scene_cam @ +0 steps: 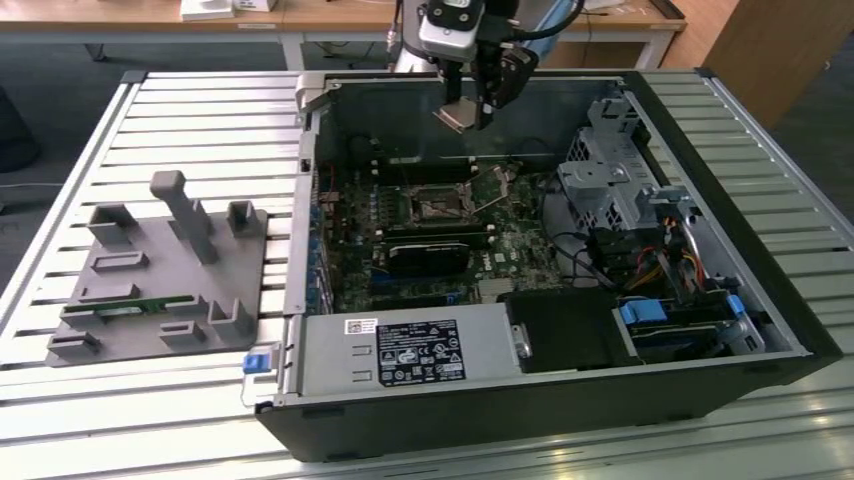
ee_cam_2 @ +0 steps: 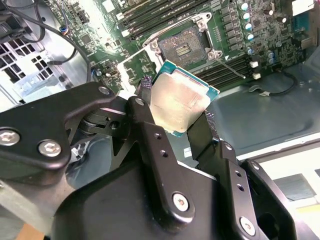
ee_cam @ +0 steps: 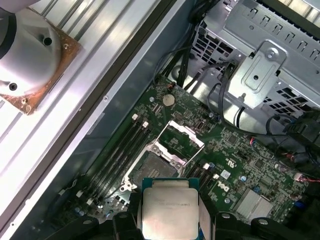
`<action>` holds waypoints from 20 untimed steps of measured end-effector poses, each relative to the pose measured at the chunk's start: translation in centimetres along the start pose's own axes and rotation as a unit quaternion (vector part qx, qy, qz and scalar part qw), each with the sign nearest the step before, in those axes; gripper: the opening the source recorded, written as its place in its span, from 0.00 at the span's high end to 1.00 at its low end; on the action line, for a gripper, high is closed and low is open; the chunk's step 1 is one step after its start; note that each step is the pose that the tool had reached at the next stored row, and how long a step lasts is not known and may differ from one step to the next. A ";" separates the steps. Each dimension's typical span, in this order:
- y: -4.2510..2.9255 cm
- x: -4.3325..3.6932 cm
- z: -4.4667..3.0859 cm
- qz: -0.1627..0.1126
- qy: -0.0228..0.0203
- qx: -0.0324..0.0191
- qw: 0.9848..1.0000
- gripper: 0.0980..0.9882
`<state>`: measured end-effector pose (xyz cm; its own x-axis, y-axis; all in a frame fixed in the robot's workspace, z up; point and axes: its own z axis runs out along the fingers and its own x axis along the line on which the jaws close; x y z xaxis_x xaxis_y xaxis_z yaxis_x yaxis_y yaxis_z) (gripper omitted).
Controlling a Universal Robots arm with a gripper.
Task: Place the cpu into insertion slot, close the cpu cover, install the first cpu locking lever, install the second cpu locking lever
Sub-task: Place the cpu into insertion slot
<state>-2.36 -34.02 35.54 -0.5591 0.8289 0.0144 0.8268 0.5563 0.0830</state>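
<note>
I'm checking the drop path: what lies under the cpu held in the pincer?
The small square silvery cpu hangs in the black pincer over the green motherboard, near its open socket. The board directly behind the chip is covered.

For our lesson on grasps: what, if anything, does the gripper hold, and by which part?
The gripper holds the cpu, pinched by two opposite edges.

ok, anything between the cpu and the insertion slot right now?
Nothing visible. The gripper holds the cpu in the air over the motherboard. The insertion slot lies bare beneath it, and the cpu cover is swung open off it.
</note>
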 end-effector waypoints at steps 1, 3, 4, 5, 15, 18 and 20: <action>0.00 0.00 0.00 0.002 0.000 0.000 1.000 0.51; 0.00 0.00 0.00 0.007 -0.001 0.000 1.000 0.51; 0.00 0.00 0.01 0.010 -0.001 0.000 1.000 0.51; 0.00 0.00 0.01 0.013 -0.001 0.000 1.000 0.51; -0.02 0.00 0.22 0.071 -0.009 0.001 0.997 0.51; -0.03 0.00 0.32 0.092 -0.011 0.001 0.996 0.51; -0.04 0.00 0.42 0.106 -0.013 0.001 0.994 0.51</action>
<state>-2.36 -34.01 35.11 -0.3699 0.9290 0.0063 0.9264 0.3683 0.0785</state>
